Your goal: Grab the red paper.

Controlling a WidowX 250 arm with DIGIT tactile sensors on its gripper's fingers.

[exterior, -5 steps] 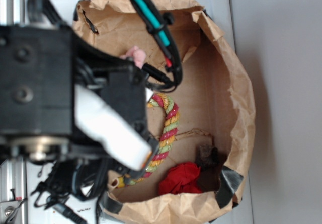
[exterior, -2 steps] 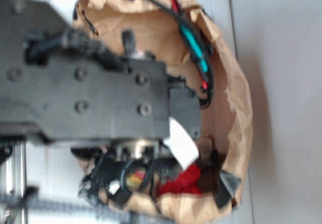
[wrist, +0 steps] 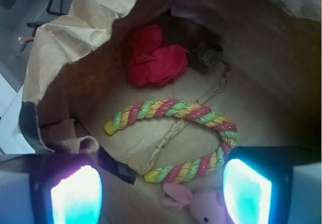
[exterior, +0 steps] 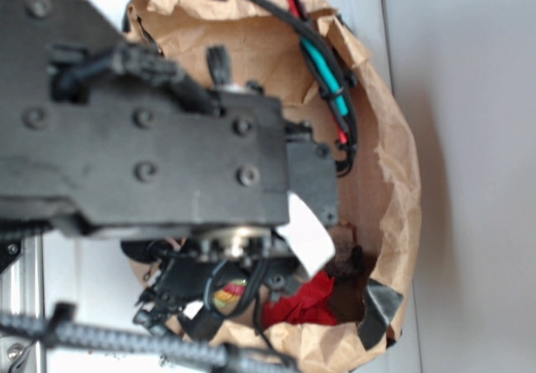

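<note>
In the exterior view the blurred arm [exterior: 151, 163] hides most of the bag [exterior: 394, 163] — only part of the red paper [exterior: 297, 306] shows. The wrist view's bottom edge cuts off the pink toy [wrist: 201, 206].

Exterior view bright and washed out, arm [exterior: 159, 163] close and badly out of focus; wrist view dim inside the bag [wrist: 75, 27], fingertip pads [wrist: 76, 196] glowing cyan-pink with glare.

Wrinkly matt red paper [wrist: 153, 63]
</note>
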